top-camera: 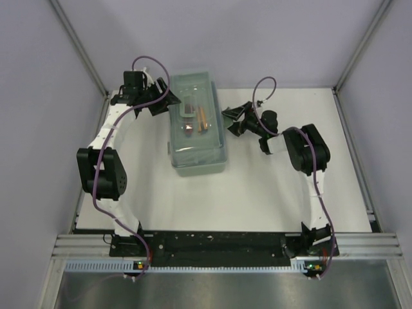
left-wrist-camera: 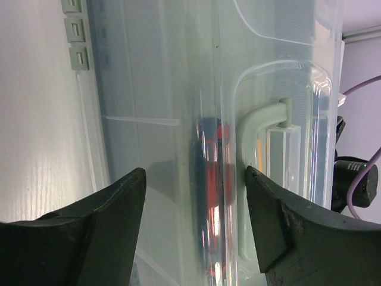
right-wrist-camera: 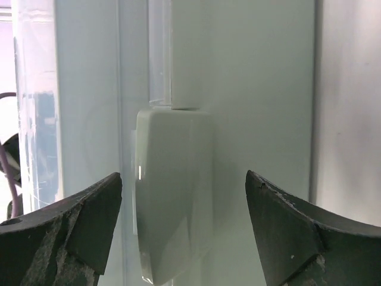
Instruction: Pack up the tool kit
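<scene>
Jaws wide on both, I note: left gripper (top-camera: 159, 103) and right gripper (top-camera: 233, 121) flank the closed pale green clear-lidded plastic toolbox (top-camera: 199, 161).

No writing, label, brand mark or number can be read anywhere in these views: not on the toolbox (top-camera: 198, 125), nor on the arms, the bench (top-camera: 257, 193) or the frame rail at six o'clock.

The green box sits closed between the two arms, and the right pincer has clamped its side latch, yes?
Not clamped. The right wrist view shows the right pincer open, its fingers standing clear of the latch on both sides. The rest of what you say holds.
</scene>
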